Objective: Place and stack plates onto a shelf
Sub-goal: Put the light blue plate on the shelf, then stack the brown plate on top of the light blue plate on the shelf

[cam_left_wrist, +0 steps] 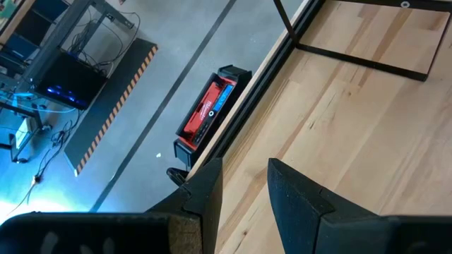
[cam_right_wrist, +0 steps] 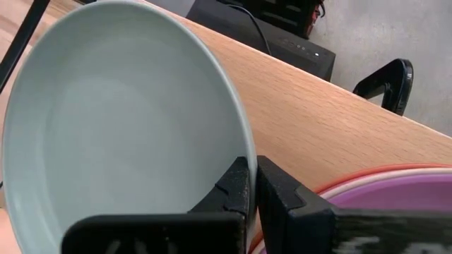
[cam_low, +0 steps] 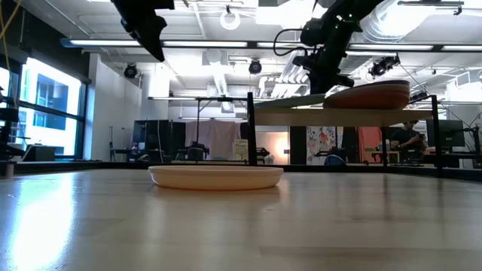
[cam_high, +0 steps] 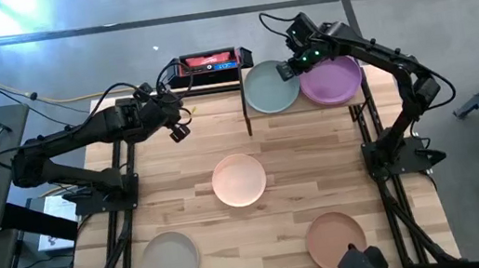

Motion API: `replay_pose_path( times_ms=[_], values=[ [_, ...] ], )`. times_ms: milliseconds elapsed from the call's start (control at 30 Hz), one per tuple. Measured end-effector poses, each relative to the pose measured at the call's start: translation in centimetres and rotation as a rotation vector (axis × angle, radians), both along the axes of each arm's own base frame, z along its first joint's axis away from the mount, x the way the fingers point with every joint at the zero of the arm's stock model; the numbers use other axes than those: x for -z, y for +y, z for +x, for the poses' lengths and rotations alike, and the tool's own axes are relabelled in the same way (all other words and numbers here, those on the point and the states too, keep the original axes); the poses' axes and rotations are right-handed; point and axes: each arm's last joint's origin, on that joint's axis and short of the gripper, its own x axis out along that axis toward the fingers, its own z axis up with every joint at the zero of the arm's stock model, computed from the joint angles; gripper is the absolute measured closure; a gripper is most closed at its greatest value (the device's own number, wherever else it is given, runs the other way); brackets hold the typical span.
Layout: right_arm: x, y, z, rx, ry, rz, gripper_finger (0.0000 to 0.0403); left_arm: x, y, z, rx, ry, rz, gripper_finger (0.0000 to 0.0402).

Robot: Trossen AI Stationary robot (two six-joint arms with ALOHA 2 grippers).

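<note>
A: So, from above, where does it stand?

B: The right pincer [cam_high: 288,68] sits over the shelf [cam_high: 306,106] at the far edge of the table [cam_high: 189,174], nipping the rim of the teal plate [cam_high: 269,88]. Just beside it lies the purple plate [cam_high: 334,81]. The left pincer [cam_high: 179,129] hangs over bare table with nothing in it. Three more wait on the table: a peach plate [cam_high: 238,179] mid-table, a beige plate [cam_high: 169,261] and a terracotta plate [cam_high: 336,240] at the near edge.

A: And level across the table?

B: The right arm reaches down at the shelf top [cam_low: 331,113], where a low stack [cam_low: 369,95] rests. I'd settle the teal one flat before letting go, since its tilt isn't clear from here.

A: The left wrist camera?

B: Its two fingers [cam_left_wrist: 205,194] stand a little apart over the table edge, gripping nothing.

A: The right wrist camera?

B: The fingers [cam_right_wrist: 236,187] are clamped tight on the teal rim [cam_right_wrist: 233,120], with the purple rim [cam_right_wrist: 381,201] just beside and paler rims under it. My advice: lower it squarely onto the board, keep it off that stack, then release and lift straight up.
</note>
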Motion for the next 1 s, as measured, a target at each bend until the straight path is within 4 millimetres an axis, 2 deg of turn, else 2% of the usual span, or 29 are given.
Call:
replay_pose_path(
  times_ms=[267,700,1000],
  values=[
    [-0.01,-0.04,-0.05,0.016,-0.024,0.026,0.0399,0.00,0.00,0.00,0.000,0.000,0.000,0.0300],
    [-0.09,-0.27,-0.12,0.065,-0.002,-0.015,0.0326,0.00,-0.01,0.00,0.000,0.000,-0.001,0.0300],
    [-1.00,0.10,-0.26,0.030,-0.081,-0.004,0.0313,0.00,0.00,0.00,0.000,-0.001,-0.001,0.0300]
  ],
)
